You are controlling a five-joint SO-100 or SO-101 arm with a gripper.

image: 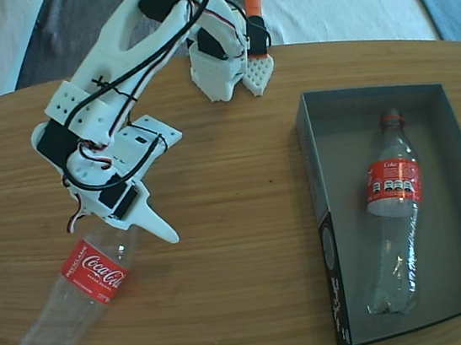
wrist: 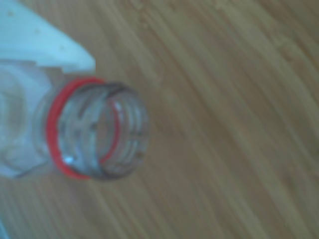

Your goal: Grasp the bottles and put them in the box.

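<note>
One clear bottle (image: 81, 294) with a red Coca-Cola label lies slanted on the wooden table at lower left in the fixed view. Its open neck (wrist: 99, 132) with a red ring shows in the left half of the wrist view. My white gripper (image: 140, 229) sits over that neck. One white finger (wrist: 45, 45) reaches out beside the bottle's neck, and the other finger is hidden. A second bottle (image: 393, 202) lies lengthwise inside the box (image: 316, 178), a shallow tray with a grey inside and black sides, at the right.
The arm's base (image: 220, 63) stands at the table's far edge, with an orange-tipped part (image: 254, 16) beside it. Bare wood lies between the gripper and the box. The box has free floor left of its bottle.
</note>
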